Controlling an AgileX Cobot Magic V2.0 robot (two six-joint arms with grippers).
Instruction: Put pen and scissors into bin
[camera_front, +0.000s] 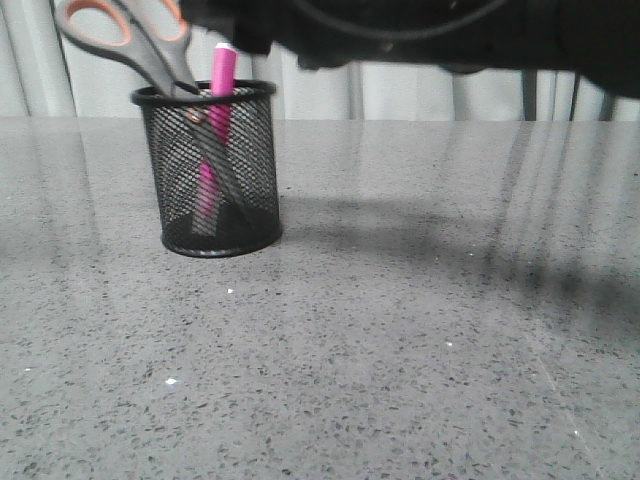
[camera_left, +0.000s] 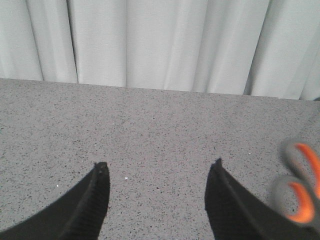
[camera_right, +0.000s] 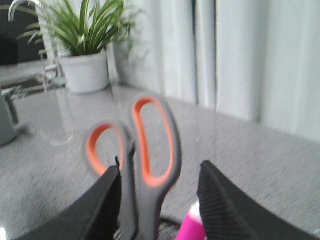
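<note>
The black mesh bin stands on the grey table at the left. The magenta pen stands upright inside it. The scissors stand in the bin blades down, handles leaning out to the left. My right gripper is open just above the bin, its fingers apart on either side of the scissors' handles, with the pen's top by the right finger. My left gripper is open and empty over bare table, with the scissors' handles at the edge of its view.
A potted plant in a white pot stands on the far part of the table. White curtains hang behind the table's far edge. Dark arm parts hang across the top of the front view.
</note>
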